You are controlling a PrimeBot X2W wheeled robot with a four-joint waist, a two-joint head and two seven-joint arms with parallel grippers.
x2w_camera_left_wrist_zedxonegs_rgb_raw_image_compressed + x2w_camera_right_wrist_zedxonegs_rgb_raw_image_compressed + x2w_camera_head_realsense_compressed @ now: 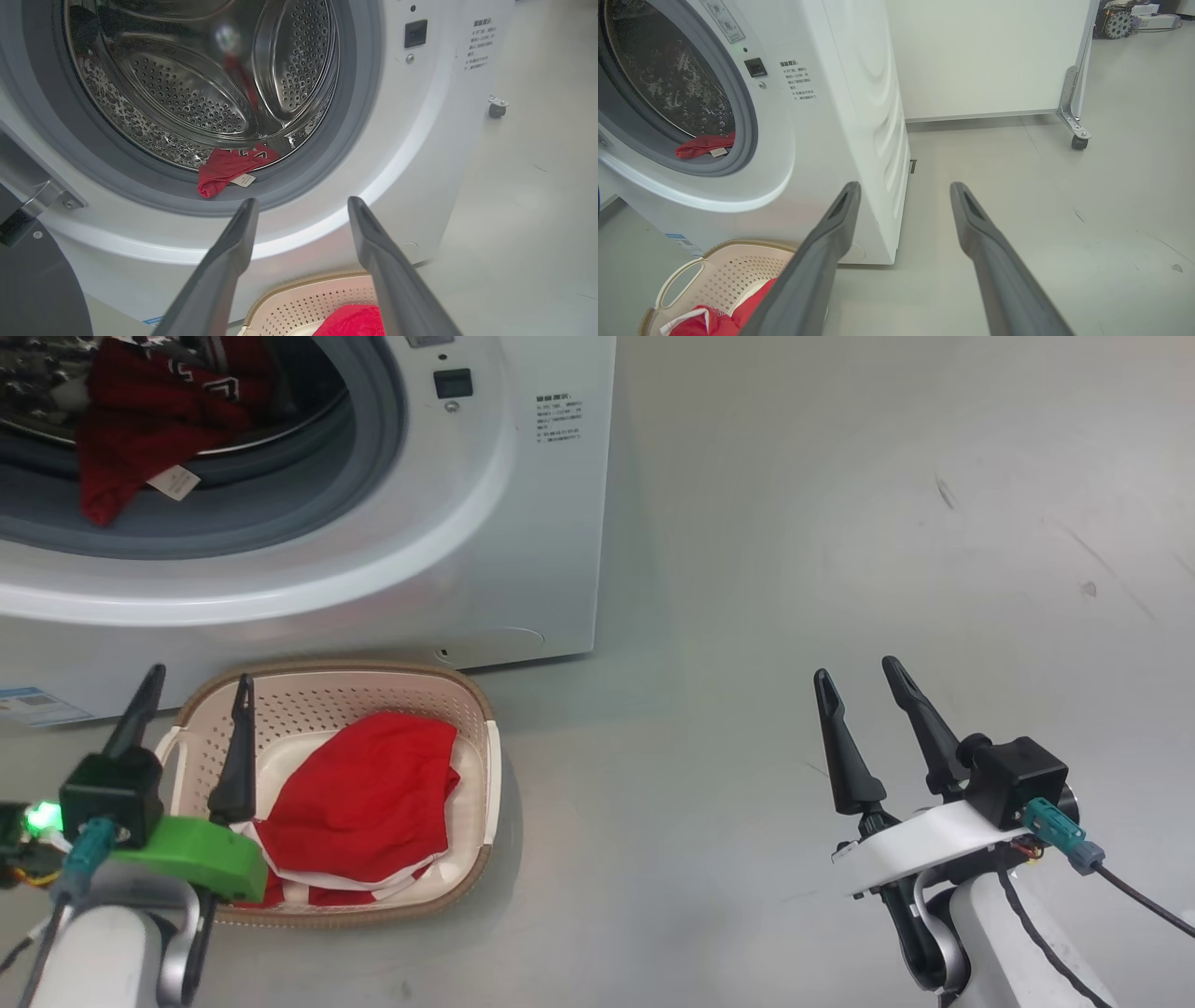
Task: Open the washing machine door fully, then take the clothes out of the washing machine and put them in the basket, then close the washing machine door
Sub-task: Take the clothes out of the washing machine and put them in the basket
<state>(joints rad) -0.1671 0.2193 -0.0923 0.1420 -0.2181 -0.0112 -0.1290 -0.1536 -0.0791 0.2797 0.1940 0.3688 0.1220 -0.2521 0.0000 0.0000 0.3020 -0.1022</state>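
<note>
The washing machine [485,523] stands open, its black door [32,289] swung out at the left wrist view's lower left. Red clothes [140,420] lie at the drum's front lip, with a white tag hanging over the grey seal [229,168] [705,144]. Below the machine sits the basket [481,709] with a red garment [364,803] in it. My left gripper [199,679] hovers open over the basket's left side, pointing at the drum opening [302,201]. To the right, my right gripper [856,670] is open over bare floor, holding nothing [906,186].
Grey floor [840,523] stretches to the right of the machine. A white partition [980,56] on caster wheels [1078,140] stands behind it. The basket [728,270] rests close against the machine's front.
</note>
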